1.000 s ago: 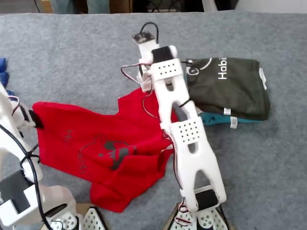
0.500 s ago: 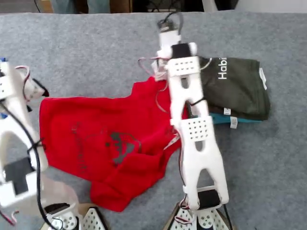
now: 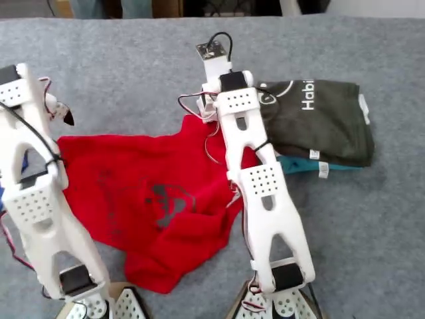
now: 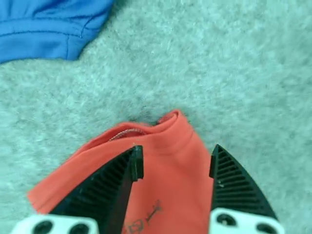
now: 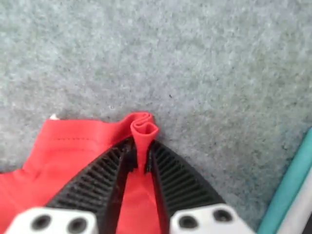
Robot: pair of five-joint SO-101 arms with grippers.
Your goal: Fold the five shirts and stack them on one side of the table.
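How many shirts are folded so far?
Two look done: the dark green shirt sits folded on the teal shirt. In hand: the red shirt, pinched by the right end effector, the left end effector open over it. The blue shirt awaits folding.

Bright, even overhead light; faint, soft shadows.

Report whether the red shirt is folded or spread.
Spread, not folded. The red shirt lies open and rumpled on the table; the right tool pinches one bunched edge, the left tool straddles another, open.
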